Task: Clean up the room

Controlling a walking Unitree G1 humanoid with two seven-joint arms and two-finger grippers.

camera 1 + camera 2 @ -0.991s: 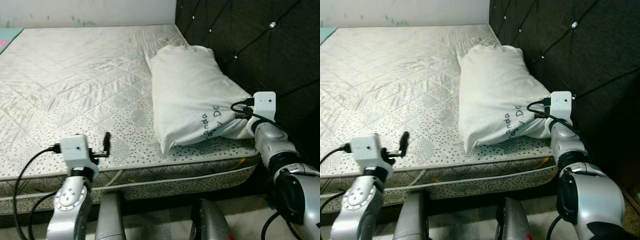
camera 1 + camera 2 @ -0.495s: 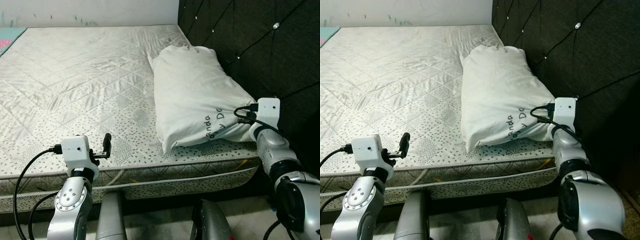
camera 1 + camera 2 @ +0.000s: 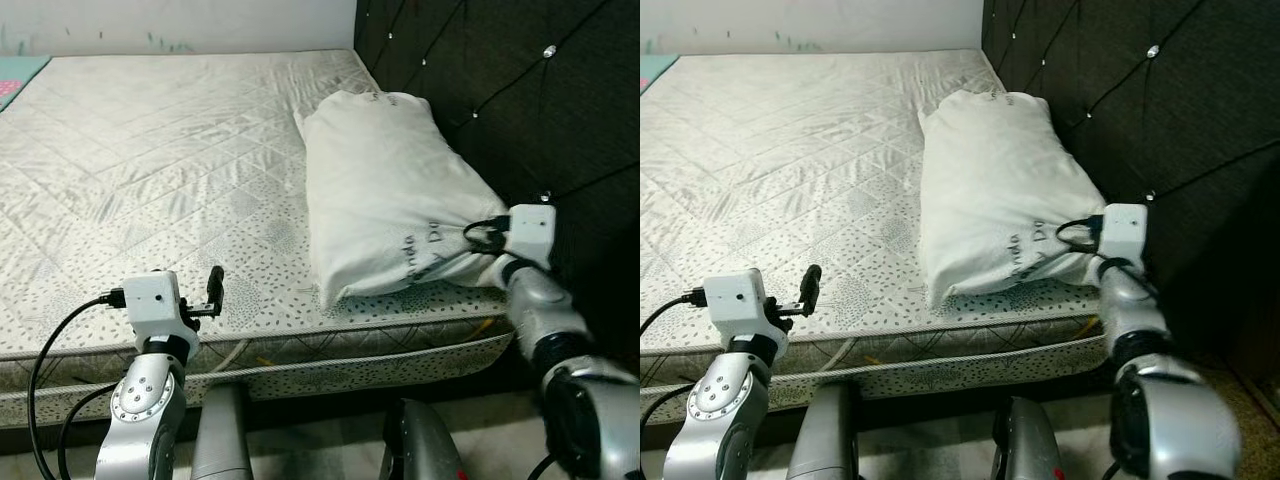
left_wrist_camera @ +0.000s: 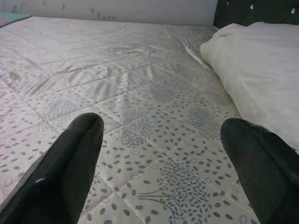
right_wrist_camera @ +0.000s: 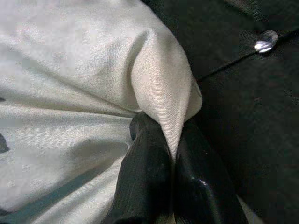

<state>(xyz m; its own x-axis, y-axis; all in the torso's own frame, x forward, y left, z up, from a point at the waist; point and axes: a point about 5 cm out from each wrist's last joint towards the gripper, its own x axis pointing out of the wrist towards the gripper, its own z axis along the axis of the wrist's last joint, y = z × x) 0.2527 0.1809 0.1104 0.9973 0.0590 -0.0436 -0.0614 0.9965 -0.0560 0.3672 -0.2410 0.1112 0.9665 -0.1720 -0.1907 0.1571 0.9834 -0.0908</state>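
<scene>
Right gripper (image 5: 170, 154): fingers pressed together on a fold of white cloth at the near corner of the pillow (image 3: 390, 190), cloth puckered into a ridge between the pads. Immediately beside the pinch, toward the outer side: dark tufted headboard (image 3: 500, 90), one stud glinting close by. Beyond the pinch: pillow lying lengthwise on the bare quilted mattress (image 3: 150, 150), flank against the headboard, printed lettering near the gripped end.

Left gripper (image 4: 163, 154): fingers spread wide, holding nothing, hovering low above the mattress edge; pillow off to its right, apart from it.

Handling, judged: soft, light, compliant; casing likely to stretch and slide over the filling, bulk likely to sag and trail. Corner pinch adequate for dragging; for lifting, a second hold at the opposite near corner probably steadier.
</scene>
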